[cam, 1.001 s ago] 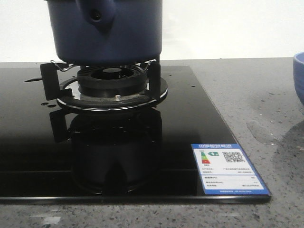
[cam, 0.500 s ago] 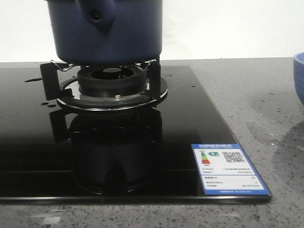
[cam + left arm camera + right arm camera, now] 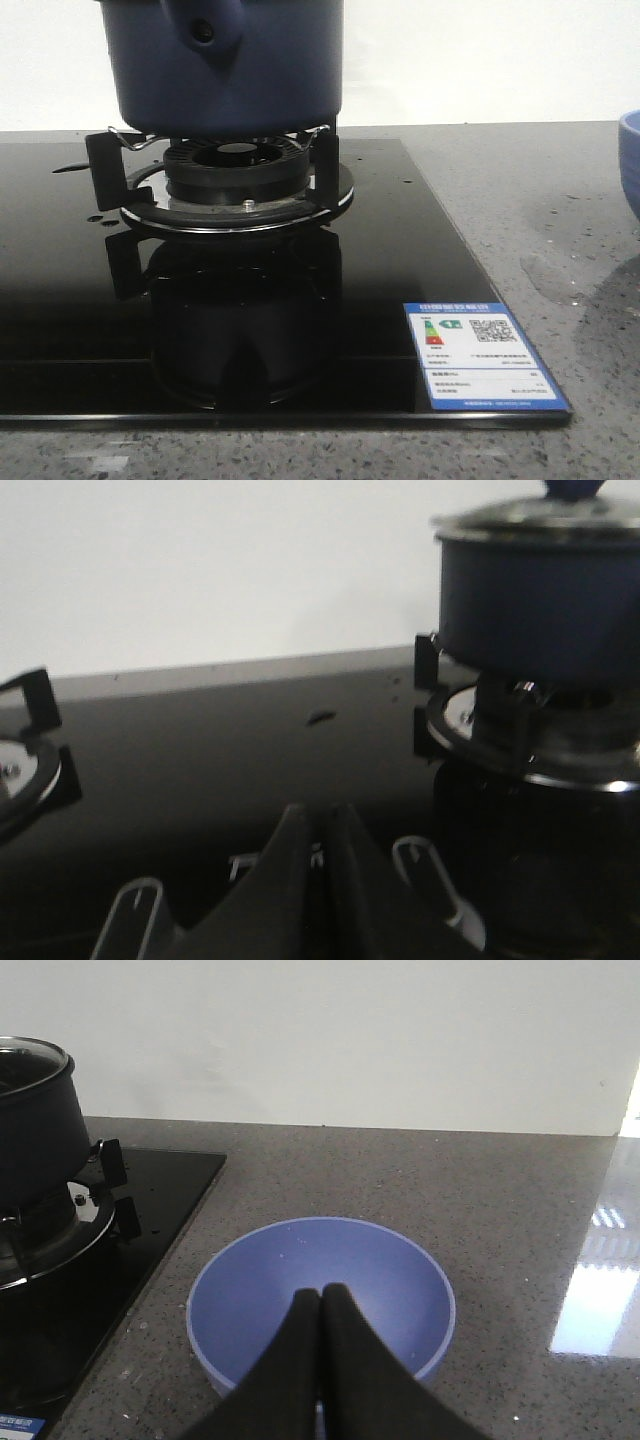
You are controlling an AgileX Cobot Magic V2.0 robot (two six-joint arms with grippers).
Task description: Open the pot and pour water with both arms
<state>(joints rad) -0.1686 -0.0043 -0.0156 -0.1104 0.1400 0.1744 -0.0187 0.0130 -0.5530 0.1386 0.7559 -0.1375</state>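
Both fingers pairs pressed together, pot (image 3: 228, 62) unmoved on burner (image 3: 236, 180), lid on.

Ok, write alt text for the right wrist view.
A shut right gripper hangs over an empty blue bowl on a grey speckled counter. At one edge, the lidded pot sits on a burner of the black stove.

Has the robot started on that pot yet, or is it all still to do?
Nothing looks done yet. The pot sits on the burner with its lid still on. The left gripper is shut and empty, short of the pot; the right gripper is shut and empty above the bowl, which looks dry. Left to do: take off the lid, lift the pot, and pour the water.
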